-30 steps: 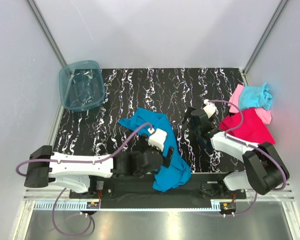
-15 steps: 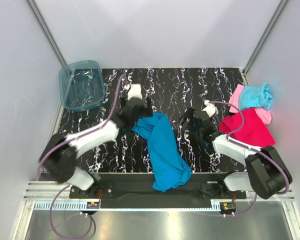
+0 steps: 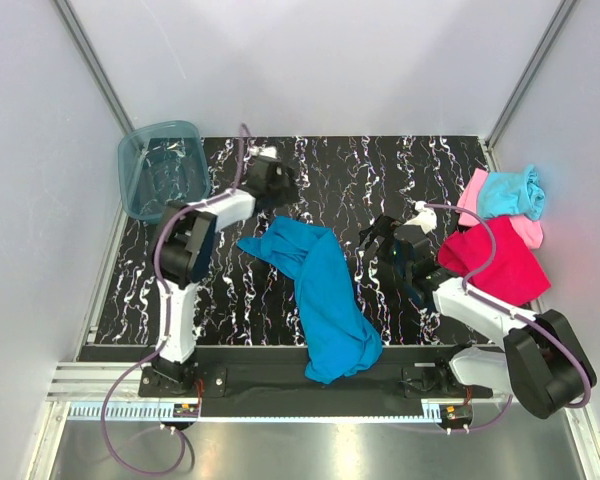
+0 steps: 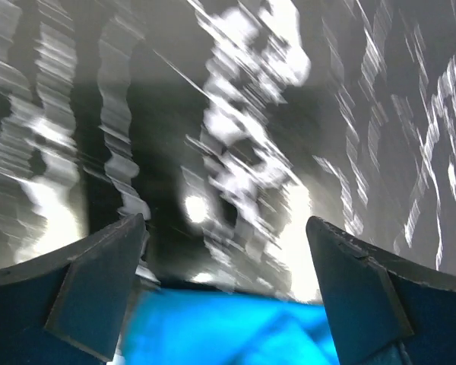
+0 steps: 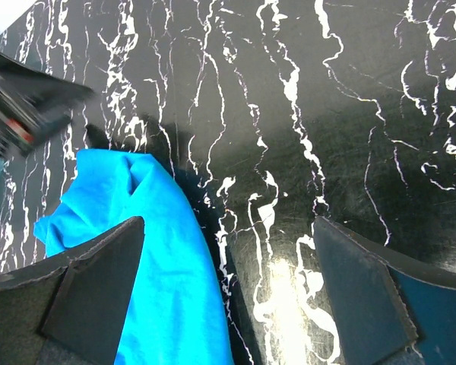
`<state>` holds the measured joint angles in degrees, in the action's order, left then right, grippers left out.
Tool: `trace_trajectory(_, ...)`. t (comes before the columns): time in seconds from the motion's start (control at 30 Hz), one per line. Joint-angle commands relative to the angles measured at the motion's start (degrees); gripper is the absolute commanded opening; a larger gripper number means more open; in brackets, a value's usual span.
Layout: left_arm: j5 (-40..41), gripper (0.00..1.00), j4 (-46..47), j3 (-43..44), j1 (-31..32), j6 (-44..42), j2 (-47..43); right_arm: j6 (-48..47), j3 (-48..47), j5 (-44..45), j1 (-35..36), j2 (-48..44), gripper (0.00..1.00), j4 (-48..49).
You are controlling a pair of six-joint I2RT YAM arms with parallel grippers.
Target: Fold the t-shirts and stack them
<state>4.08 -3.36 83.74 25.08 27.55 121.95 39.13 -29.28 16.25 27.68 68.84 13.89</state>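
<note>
**Both claws stand wide apart and empty around a rumpled medium blue cloth t-shirt (image 3: 325,295) on a black, white-veined marbled table (image 3: 400,165).**

At the far left corner sits a translucent teal plastic bin (image 3: 162,170). Just to its right, the left gripper (image 3: 280,182) reaches to the far side of the table. Its blurred wrist view shows the fingers (image 4: 99,296) spread with nothing between them and the shirt's edge just below. The blue shirt lies mid-table as a long crumpled strip that runs to the near edge. Beside it, the right gripper (image 3: 372,258) hovers with jaws apart and nothing in them, and the cloth shows under one finger (image 5: 91,293). At the right edge lies a magenta-red cloth t-shirt (image 3: 505,262). Beyond it, a bunched light aqua t-shirt (image 3: 510,192) rests on a light pink t-shirt (image 3: 472,190).
</note>
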Motion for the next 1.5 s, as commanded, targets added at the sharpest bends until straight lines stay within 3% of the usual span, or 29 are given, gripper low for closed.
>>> trace_trajectory(0.0,-5.13,0.93,-1.47,4.14,-5.21,2.07,0.30,0.24,0.19,-0.96,-0.17,-1.16,1.00,2.54)
trace_trajectory(0.23,-5.31,0.92,-6.13,8.18,-11.89,-0.83,1.62,0.24,0.36,-1.05,-0.26,-1.69,1.00,2.55)
trace_trajectory(0.53,-6.61,0.91,-8.25,5.82,-17.95,1.10,1.45,0.24,0.63,-0.69,-0.26,-1.95,1.00,2.81)
trace_trajectory(1.13,-1.35,0.88,-14.75,-0.07,-24.99,5.23,-7.78,0.59,1.33,-0.87,-0.26,-2.83,1.00,3.25)
trace_trajectory(1.47,-3.72,0.88,-15.28,0.19,-28.42,4.09,-7.61,0.59,1.50,-0.96,-0.26,-3.18,1.00,3.42)
